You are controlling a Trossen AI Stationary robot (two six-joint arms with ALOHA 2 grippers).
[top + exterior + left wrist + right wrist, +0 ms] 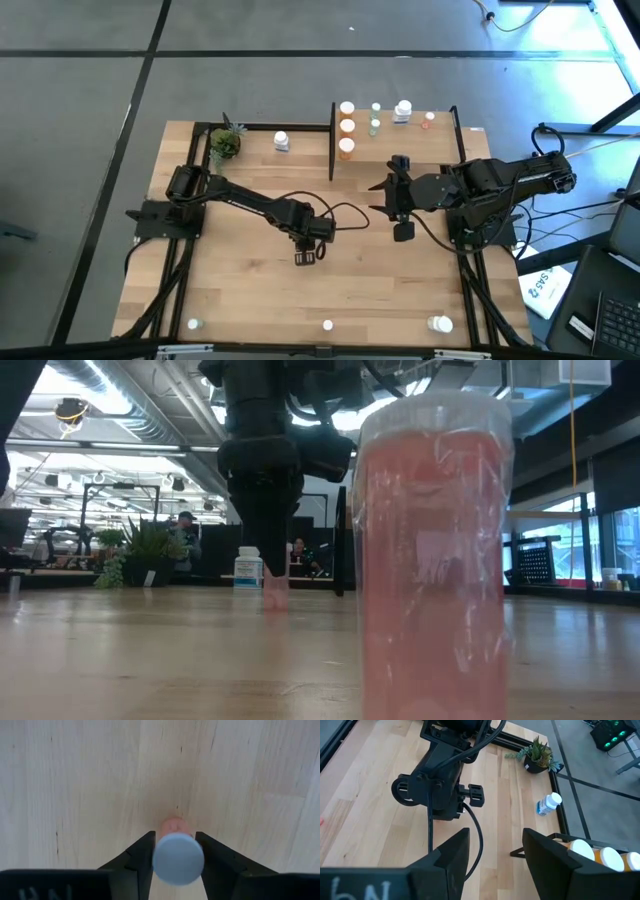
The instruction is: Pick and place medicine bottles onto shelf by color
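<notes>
The left gripper (176, 851) straddles a small pinkish-red, white-capped medicine bottle (177, 857) standing on the pale wooden surface (75, 780); whether its fingers clamp it, I cannot tell. A loose hold could tip the bottle. The right gripper (492, 852) waits with fingers apart, holding nothing.

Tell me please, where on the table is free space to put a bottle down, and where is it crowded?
Bare wood lies in the wide strip between the left gripper and the bottles along the table's near edge, and also between the potted plant and the left arm. The shelf is crowded at its left end, where orange bottles stand close together.
</notes>
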